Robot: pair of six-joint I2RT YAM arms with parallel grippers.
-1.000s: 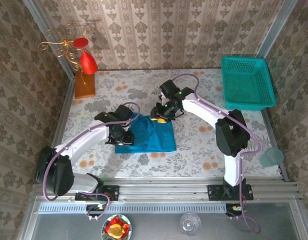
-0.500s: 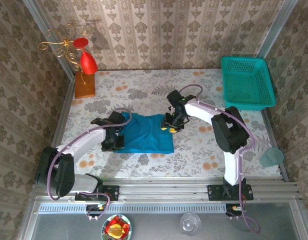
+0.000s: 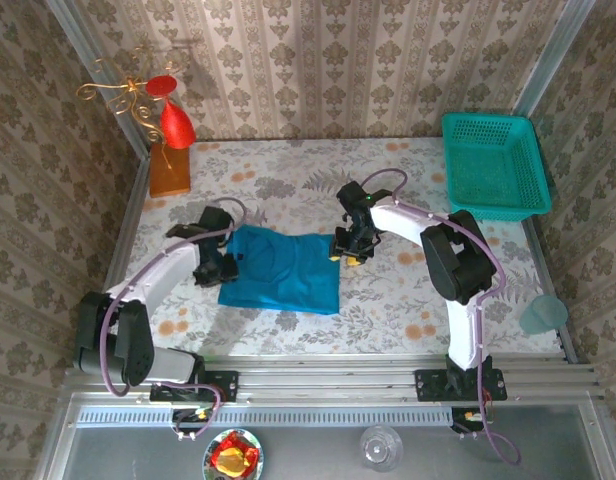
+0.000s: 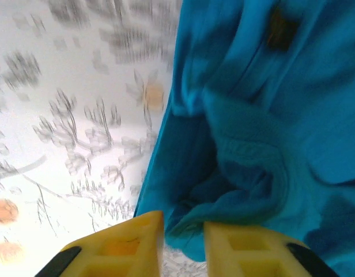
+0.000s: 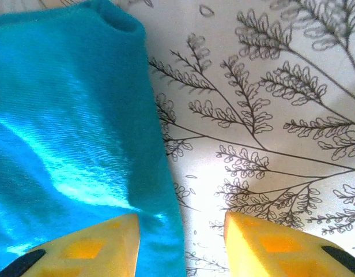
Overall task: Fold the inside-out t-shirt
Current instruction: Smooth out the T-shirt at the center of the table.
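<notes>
The t-shirt (image 3: 283,270) lies part-folded in the middle of the counter (image 3: 408,300), long axis running left to right. The left fingers (image 4: 128,239) sit narrowly parted at its bunched left edge (nothing visibly pinched), and the right fingers (image 5: 97,245) stand open astride its right edge.

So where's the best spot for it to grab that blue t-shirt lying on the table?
The t-shirt lies flat, so its middle offers nothing to pinch. Its right-hand edge is a thick folded lip on the table. It is probably best to pinch that, coming in low from the right, where the right fingers straddle it.
</notes>
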